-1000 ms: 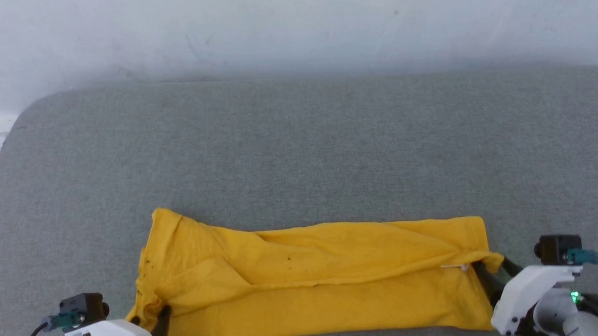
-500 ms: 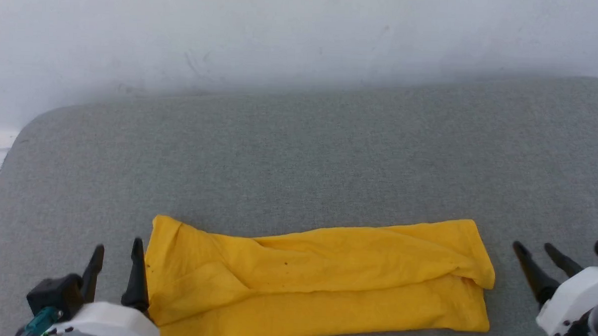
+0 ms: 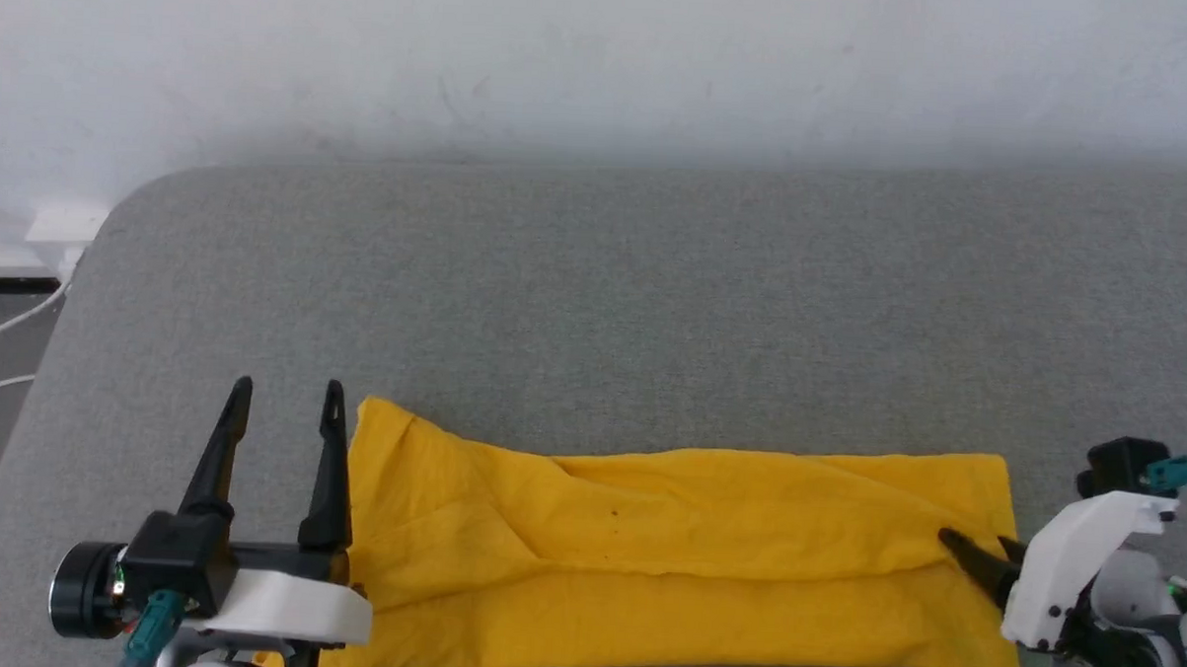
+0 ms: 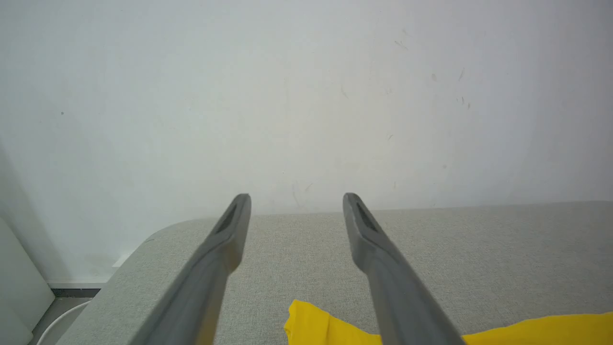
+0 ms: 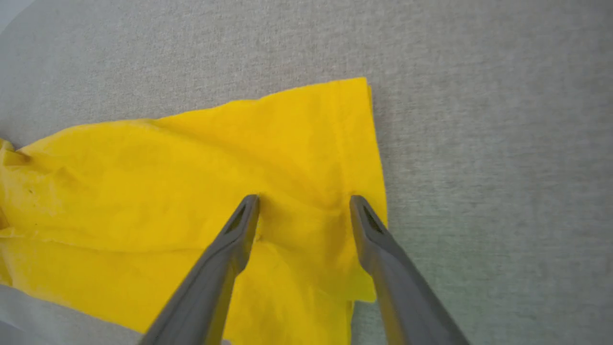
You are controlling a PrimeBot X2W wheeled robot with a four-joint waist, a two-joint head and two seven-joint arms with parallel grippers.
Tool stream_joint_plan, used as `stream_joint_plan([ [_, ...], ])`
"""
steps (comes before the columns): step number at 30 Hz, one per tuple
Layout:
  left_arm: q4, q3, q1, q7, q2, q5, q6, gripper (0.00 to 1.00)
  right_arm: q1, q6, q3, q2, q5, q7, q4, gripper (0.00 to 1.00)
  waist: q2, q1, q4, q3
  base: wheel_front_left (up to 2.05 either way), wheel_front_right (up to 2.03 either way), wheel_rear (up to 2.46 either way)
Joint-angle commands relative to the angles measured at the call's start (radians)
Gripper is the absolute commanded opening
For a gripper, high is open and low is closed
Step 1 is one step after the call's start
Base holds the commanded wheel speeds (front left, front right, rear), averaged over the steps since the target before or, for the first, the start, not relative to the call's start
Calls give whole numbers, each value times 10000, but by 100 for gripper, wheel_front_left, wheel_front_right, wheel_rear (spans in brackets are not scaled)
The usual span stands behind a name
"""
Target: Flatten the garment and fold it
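The garment (image 3: 664,563) lies as a long yellow band on a grey padded surface (image 3: 595,304), its long axis running left to right along the near edge, one lengthwise fold laid over the lower layer. A hand stands at each short end. The left hand (image 3: 288,390) hovers just beside the left end with its fingers spread and empty, pointing toward the white wall (image 3: 603,67) – the cloth lies to its right, off its line of reach. The right hand (image 5: 304,200) is the nearer of the two: its spread fingers angle in over the right end, both tips above yellow cloth close to the hem, pinching nothing. Any next fold looks likely to turn on that right end being carried along the band toward the left. Whether the right fingertips press the cloth or float above it cannot be told. The near-left corner is hidden behind the left wrist housing – and no print, collar or sleeve can be made out in the rumpled folds.
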Motion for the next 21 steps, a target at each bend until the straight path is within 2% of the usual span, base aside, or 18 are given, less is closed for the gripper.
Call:
stream_joint_plan([
  [1, -94, 42, 48, -46, -53, 213, -102, 100, -124, -9, 50, 103, 135, 189, 207, 100, 0, 0, 148, 118, 0, 0, 0],
  [8, -362, 560, 186, -48, -348, 618, -559, 100, -73, -9, 471, 435, 802, 1442, 1341, 100, 0, 0, 380, 215, 0, 0, 0],
  [9, -390, 688, 205, -48, -409, 642, -609, 100, -47, -9, 539, 457, 873, 1661, 1474, 88, 0, 0, 396, 212, 0, 0, 0],
  [10, -389, 799, 239, -48, -440, 678, -681, 100, -23, -9, 573, 509, 979, 1884, 1600, 18, 0, 0, 403, 199, 0, 0, 0],
  [11, -355, 916, 284, -48, -470, 686, -751, 100, -9, -9, 586, 557, 1084, 2091, 1702, 0, 0, 0, 408, 190, 0, 0, 0],
  [16, -130, 1518, 524, -48, -639, 677, -1062, 100, -65, -9, 651, 600, 1244, 2550, 1854, 0, 0, 0, 390, 49, 0, 0, 0],
  [21, 241, 1821, 866, -48, -782, 586, -1369, 100, -238, -9, 811, 327, 1265, 2150, 1365, 0, 0, 0, 321, -208, 0, 0, 0],
])
